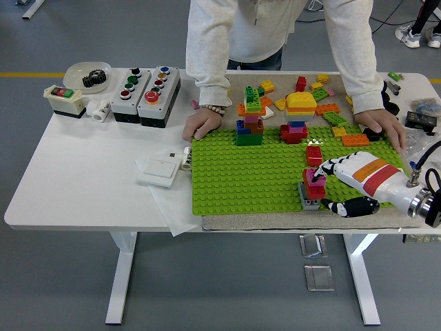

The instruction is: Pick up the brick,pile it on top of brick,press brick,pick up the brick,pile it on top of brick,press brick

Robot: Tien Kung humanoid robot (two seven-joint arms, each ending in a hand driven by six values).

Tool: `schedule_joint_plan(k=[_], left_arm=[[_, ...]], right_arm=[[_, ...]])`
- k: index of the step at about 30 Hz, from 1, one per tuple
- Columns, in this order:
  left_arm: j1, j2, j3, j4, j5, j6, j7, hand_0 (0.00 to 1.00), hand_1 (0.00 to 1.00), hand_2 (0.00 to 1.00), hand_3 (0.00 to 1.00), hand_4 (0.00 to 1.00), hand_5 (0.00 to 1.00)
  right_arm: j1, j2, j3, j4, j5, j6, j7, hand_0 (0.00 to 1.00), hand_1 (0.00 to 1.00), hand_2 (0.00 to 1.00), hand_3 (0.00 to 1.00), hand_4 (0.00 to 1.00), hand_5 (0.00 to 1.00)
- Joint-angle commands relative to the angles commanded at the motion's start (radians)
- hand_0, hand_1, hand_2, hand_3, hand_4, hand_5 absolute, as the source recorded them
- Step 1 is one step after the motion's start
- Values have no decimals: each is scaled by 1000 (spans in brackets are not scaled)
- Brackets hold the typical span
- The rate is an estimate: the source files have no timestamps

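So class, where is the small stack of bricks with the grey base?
In the head view, the stack stands near the green baseplate's front right edge, beside the right hand.

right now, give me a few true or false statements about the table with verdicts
1. The right hand is at the small brick stack on the green baseplate. True.
2. The person's hands are lifted off the table. False: both rest at the baseplate's far edge.
3. The button boxes sit left of the baseplate. True.
4. The bowl is empty. False: it holds a dark gear-like part.
5. The robot's left hand is over the baseplate. False: it is not in view.
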Motion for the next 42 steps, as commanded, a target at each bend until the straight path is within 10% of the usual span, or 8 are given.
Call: schedule_joint_plan(k=[42], left_arm=[[5,-1,19,0,-13,-2,-4,792,697,595,535,522,507]], right_arm=[[-28,-5,21,6,32,-20,10,540,580,738,668,651,317]])
